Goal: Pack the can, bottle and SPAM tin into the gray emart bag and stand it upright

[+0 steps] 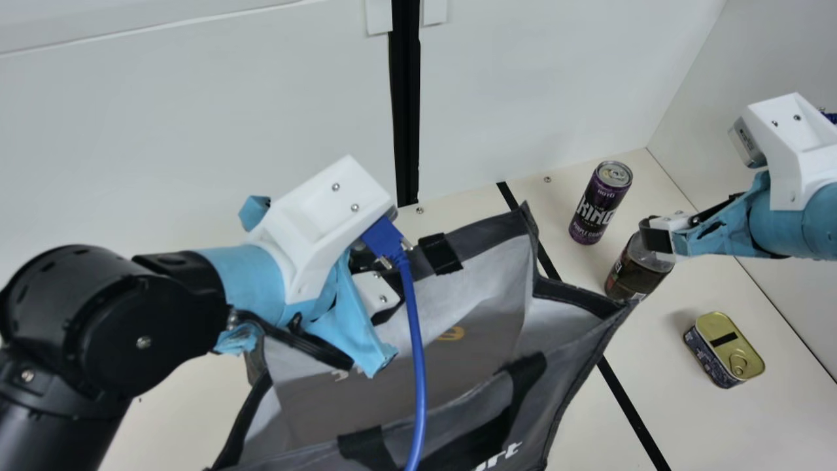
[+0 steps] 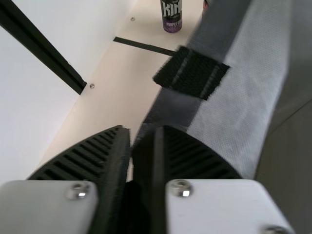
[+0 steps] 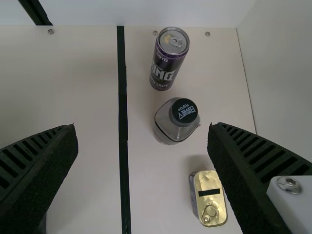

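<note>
A: Let us begin at the left. Why is the left gripper (image 2: pixel 141 129) at the bag?
B: Its jaws are nearly together, with the far rim (image 2: pixel 173 109) of the gray emart bag (image 1: pixel 487 288) pinched between them. I think this is for steadying the fabric, so that the mouth remains open for the packing.
A: And the bag itself?
B: It stands on the worktop (image 1: pixel 713 432) with its mouth upward, which should make loading from above easier.
A: Next, please, the can (image 1: pixel 596 209).
B: It stands upright outside the bag, toward two o'clock from the bag's mouth in the main view, and at eleven o'clock from the bottle (image 1: pixel 633 275). The bottle is also upright, just beside the bag.
A: What does the right gripper (image 3: pixel 142 127) do there?
B: Its jaws are spread wide and hold nothing. They are over the bottle, probably because a grasp from above must be wide enough to pass around it. The close can could be knocked over.
A: Finally, the SPAM tin (image 1: pixel 719 353)?
B: It rests with its ring-pull lid upward, at three o'clock from the bag's mouth. Being low, it will perhaps need a deeper reach.
</note>
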Controlling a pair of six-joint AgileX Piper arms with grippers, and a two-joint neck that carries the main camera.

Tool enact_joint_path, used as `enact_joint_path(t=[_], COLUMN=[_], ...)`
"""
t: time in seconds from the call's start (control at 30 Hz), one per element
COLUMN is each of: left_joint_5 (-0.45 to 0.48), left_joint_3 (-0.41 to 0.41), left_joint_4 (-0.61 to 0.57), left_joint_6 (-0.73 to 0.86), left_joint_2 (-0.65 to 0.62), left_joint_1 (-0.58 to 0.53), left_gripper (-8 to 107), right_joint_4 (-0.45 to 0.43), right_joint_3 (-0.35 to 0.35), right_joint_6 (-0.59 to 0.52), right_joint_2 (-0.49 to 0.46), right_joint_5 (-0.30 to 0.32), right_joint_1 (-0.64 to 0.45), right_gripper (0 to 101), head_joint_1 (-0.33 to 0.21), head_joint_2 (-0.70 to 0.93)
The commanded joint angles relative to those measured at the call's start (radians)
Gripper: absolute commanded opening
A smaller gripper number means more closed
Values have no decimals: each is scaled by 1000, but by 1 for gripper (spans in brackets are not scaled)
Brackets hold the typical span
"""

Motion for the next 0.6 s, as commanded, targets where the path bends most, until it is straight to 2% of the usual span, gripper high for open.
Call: enact_joint_path(t=[0.0,0.17,0.57], left_joint_5=[2,2,2], left_joint_3=[8,28,71], left_joint_4=[4,17,67], left_joint_6=[-3,-13,-56], left_joint_2=[-5,-18,-70], left_joint_1=[0,3,0], left_gripper=[-8,-8,32], right_joint_4=[0,0,0], right_joint_3=[0,0,0], right_joint_6=[0,0,0], right_joint_2=[0,0,0], right_joint_5=[0,0,0], right_joint_1=[0,0,0], right_gripper=[95,95,95], head_joint_1=[-21,-21,-21], head_joint_2=[-1,-1,-1])
